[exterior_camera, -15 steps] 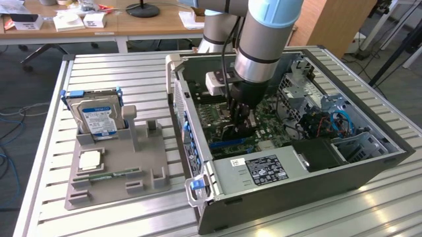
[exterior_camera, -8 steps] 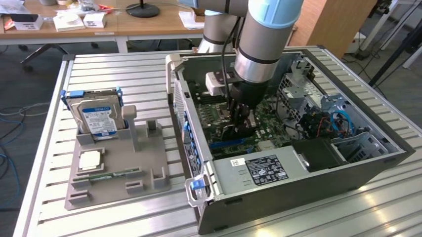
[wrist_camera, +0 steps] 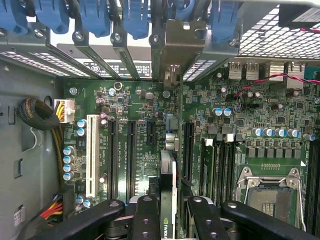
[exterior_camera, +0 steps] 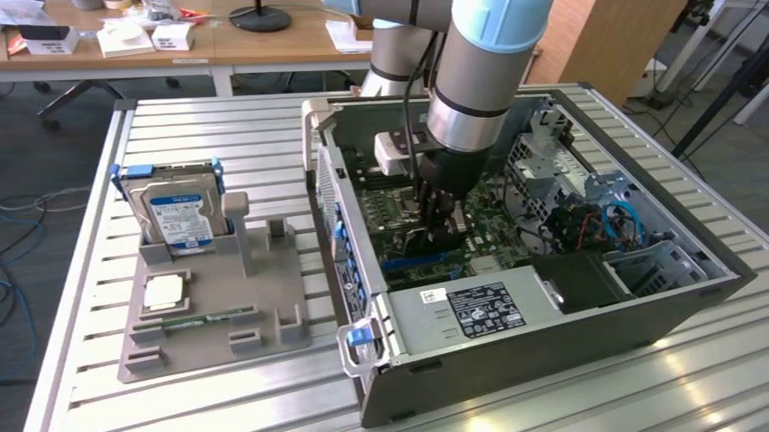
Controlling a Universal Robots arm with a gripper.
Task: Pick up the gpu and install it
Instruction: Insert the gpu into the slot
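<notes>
My gripper [exterior_camera: 435,219] reaches down into the open computer case [exterior_camera: 673,310], over the green motherboard [exterior_camera: 487,216]. It is shut on the gpu [exterior_camera: 441,238], a thin dark card held upright on its edge. In the wrist view the gpu [wrist_camera: 167,175] appears edge-on between the black fingers [wrist_camera: 146,220] of my gripper [wrist_camera: 167,212], with a small logo on its near end. The card lines up with the black expansion slots [wrist_camera: 188,145], and its metal bracket [wrist_camera: 179,42] stands at the case's rear slot openings. Whether the card is seated in a slot cannot be told.
A grey parts holder [exterior_camera: 222,337] beside the case carries a silver hard drive [exterior_camera: 180,214], a square chip [exterior_camera: 162,290] and a green memory stick [exterior_camera: 198,317]. Inside the case are the power supply [exterior_camera: 481,310], drive cages [exterior_camera: 565,171], the CPU socket [wrist_camera: 270,192] and cable bundles [wrist_camera: 37,115].
</notes>
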